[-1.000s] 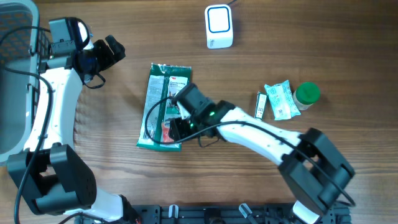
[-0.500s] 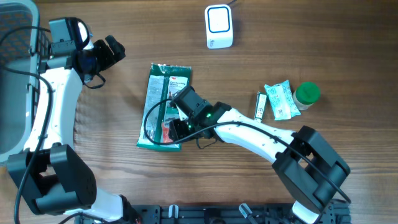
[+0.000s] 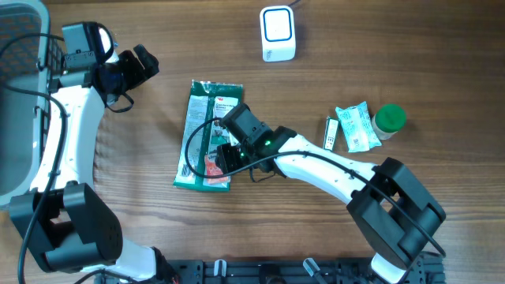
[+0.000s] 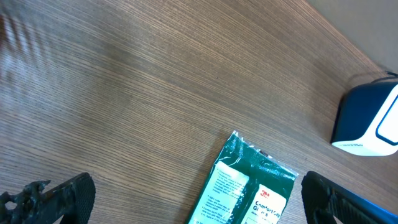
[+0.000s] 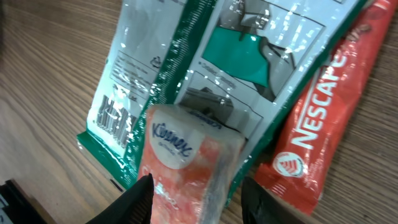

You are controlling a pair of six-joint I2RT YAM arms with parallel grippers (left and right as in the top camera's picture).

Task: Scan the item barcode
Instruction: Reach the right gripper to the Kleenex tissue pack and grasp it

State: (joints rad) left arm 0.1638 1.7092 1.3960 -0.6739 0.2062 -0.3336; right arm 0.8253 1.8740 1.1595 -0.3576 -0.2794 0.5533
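Observation:
A red-orange Kleenex tissue pack (image 5: pixel 186 168) sits between the two fingers of my right gripper (image 5: pixel 196 199), which is partly open. The pack rests on a flat green glove package (image 5: pixel 186 62) lying on the wooden table. In the overhead view the right gripper (image 3: pixel 225 155) is over the lower half of that green package (image 3: pixel 203 118). The white and blue barcode scanner (image 3: pixel 278 33) stands at the far middle of the table. My left gripper (image 3: pixel 144 61) is open and empty, up at the far left; its wrist view shows the green package (image 4: pixel 249 186) and the scanner (image 4: pixel 370 121).
A red Nescafe sachet (image 5: pixel 311 137) lies beside the green package. To the right sit a small box (image 3: pixel 331 132), a white and green packet (image 3: pixel 353 126) and a green-capped bottle (image 3: pixel 390 118). A grey basket (image 3: pixel 16 95) stands at the left edge.
My right gripper has shifted very slightly over the green package without yet holding the tissue pack. The left arm has not moved.

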